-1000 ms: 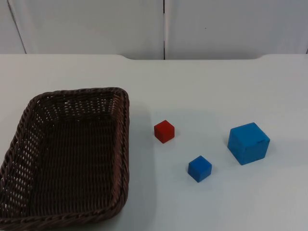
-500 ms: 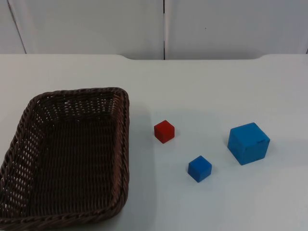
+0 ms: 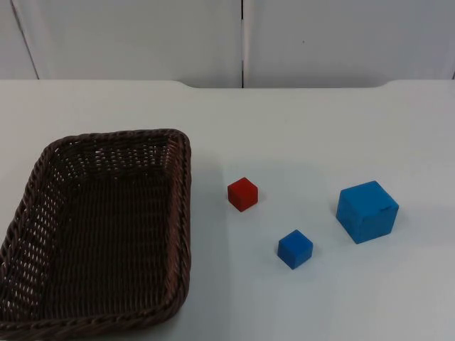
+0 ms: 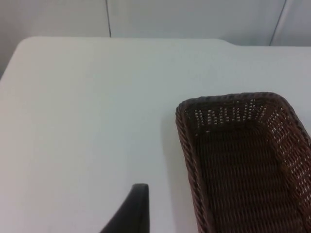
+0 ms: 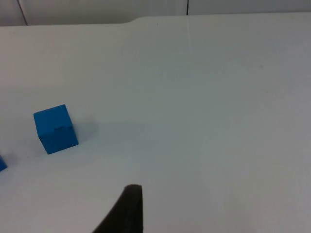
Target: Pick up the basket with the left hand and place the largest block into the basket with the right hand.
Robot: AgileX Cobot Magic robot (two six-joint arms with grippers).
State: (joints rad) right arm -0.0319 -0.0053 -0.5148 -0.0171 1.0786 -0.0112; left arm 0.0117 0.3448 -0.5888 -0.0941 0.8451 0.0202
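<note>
The basket (image 3: 99, 231) lies nearest the camera on the left side of the counter (image 3: 298, 128), empty, its long axis running from the near edge away toward the partition wall. It is dark woven wicker, probably light and fairly stiff, with a thick braided rim (image 4: 187, 145) that should give a firm hold; the far short rim or the long side looks like the place to pinch it. The left gripper (image 4: 130, 213) hangs beside the basket's outer long side, apart from it; whether its jaws are spread or pressed together I cannot tell.

Right of the basket sit the small red block, then the small blue block (image 3: 295, 249), then the large blue block (image 3: 367, 211), all well apart. The large one stands flat, turned slightly so a corner faces the camera. It looks rigid with smooth faces, so opposite flat sides suit the grasp. The right gripper (image 5: 124, 211) waits off to its side, jaw state unclear.
</note>
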